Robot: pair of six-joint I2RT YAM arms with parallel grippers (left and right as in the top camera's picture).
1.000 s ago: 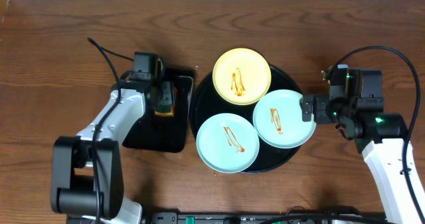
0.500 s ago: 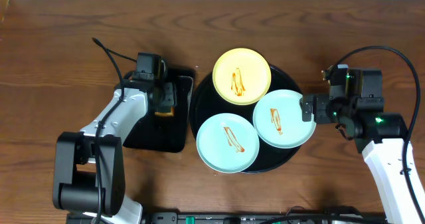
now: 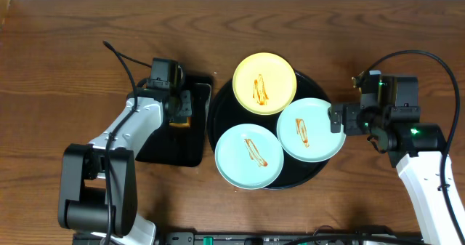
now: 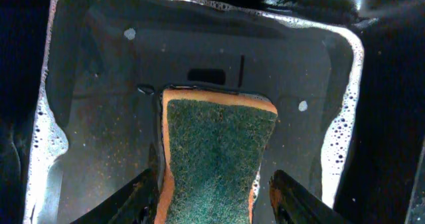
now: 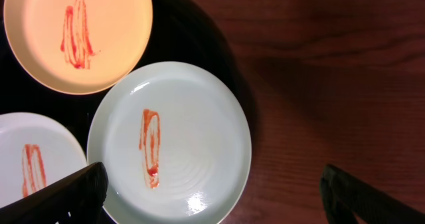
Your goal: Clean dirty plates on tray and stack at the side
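Plates (image 3: pixel 280 92) unmoved on tray (image 3: pixel 221 114), streaked.
Left gripper (image 4: pixel 216 197) edges over sponge (image 4: pixel 216 151), jaws spread astride it; right gripper (image 5: pixel 212 184) wide, empty.

Left arm (image 3: pixel 123 129) left of the round black tray (image 3: pixel 216 118), white shells over black joints, thin black cable curling off its wrist, right arm (image 3: pixel 421 174) right of the tray, white forearm, black wrist block with small green lights, black cable arching above it

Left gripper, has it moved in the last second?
Yes, slightly. The left gripper has edged right over the rectangular tray, toward the round tray.
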